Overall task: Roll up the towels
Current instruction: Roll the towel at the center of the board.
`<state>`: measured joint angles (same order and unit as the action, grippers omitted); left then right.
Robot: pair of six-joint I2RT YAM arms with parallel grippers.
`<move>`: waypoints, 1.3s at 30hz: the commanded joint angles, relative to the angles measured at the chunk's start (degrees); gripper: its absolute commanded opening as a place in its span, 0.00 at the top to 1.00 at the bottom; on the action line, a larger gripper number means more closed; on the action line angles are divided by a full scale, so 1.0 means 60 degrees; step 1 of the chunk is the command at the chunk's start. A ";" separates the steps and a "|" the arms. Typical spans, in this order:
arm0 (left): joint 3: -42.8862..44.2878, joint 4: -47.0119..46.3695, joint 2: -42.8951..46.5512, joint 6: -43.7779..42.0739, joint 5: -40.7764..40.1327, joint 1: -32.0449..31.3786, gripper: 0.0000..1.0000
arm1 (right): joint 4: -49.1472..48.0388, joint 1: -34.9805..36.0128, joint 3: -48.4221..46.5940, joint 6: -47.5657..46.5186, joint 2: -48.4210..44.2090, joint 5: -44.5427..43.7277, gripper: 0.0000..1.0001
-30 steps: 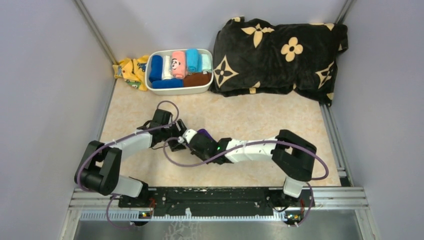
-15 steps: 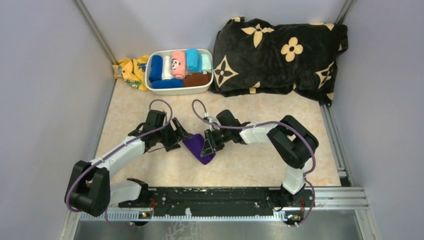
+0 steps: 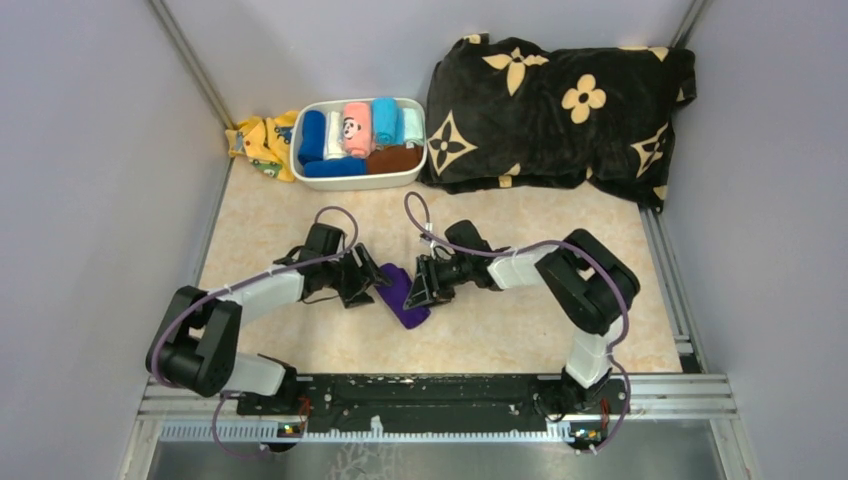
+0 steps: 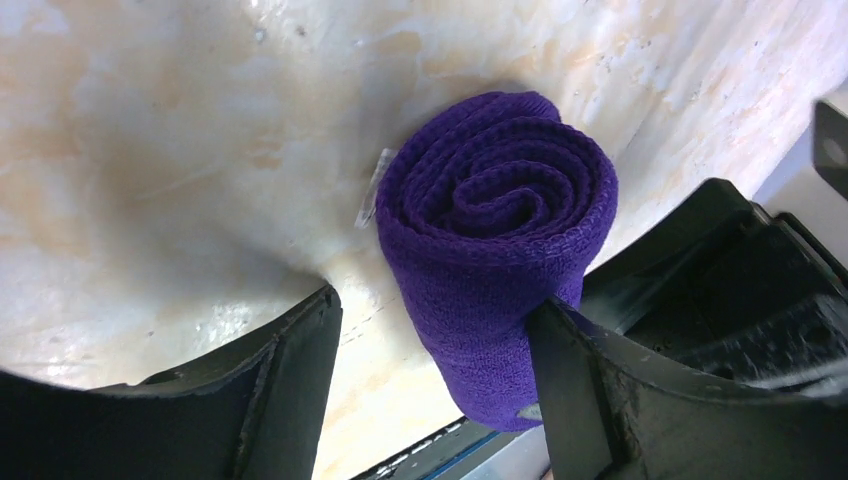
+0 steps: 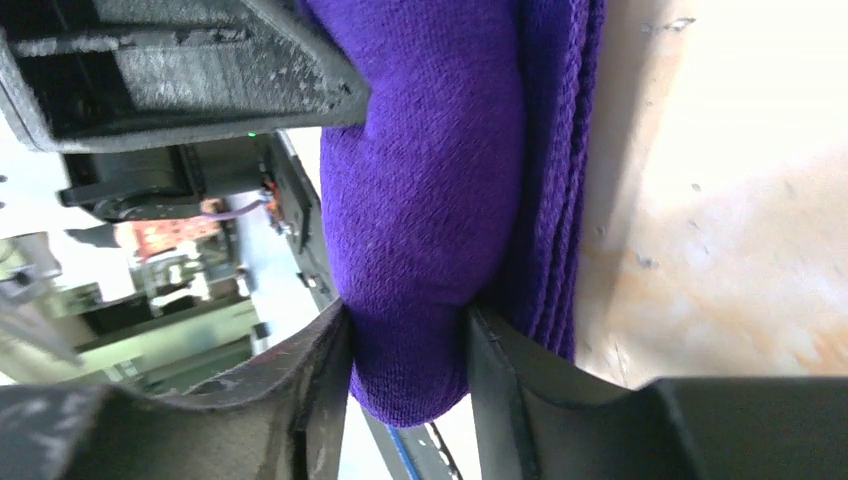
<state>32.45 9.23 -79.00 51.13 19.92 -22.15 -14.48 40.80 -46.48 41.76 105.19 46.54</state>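
The purple towel [image 3: 404, 298] lies on the table between my two grippers, wound into a roll; its spiral end [image 4: 497, 200] faces the left wrist camera. My right gripper [image 3: 420, 288] is opening around the roll's outer part [image 5: 405, 375], with the flatter layers beside its right finger. My left gripper [image 3: 376, 282] is open around the roll's other end [image 4: 435, 370]; the roll touches its right finger [image 4: 585, 390] and stands apart from the left one. The pink panda towel [image 3: 355, 128] stands rolled in the white bin [image 3: 360, 183] at the back.
The bin also holds blue, white, teal and brown rolls. A yellow patterned cloth [image 3: 258, 140] lies left of the bin. A big black blanket with tan flowers [image 3: 560, 100] fills the back right. Grey walls close both sides.
The right arm turned its gripper near the middle of the table. The purple towel came into view, then drew into a tighter roll as the left gripper moved against it.
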 commanded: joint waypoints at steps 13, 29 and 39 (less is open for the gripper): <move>0.0493 0.0302 -0.0886 -0.0838 -0.0623 -0.0268 0.26 | 0.5611 0.2952 -0.2351 -0.3898 -0.2826 -0.8418 0.39; 0.0830 0.0604 -0.0433 -0.0554 -0.0122 -0.0355 0.16 | 0.5054 0.3344 -0.1486 -0.2243 -0.2150 -0.7657 0.89; 0.0010 -0.0287 0.1223 0.0310 0.0497 -0.0387 0.12 | 0.2282 0.1772 0.0680 -0.0399 -0.3141 -0.5005 0.90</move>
<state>34.81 10.44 -74.04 50.28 20.32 -24.10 4.95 54.02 -47.09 33.58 88.88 8.10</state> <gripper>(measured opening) 0.878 0.125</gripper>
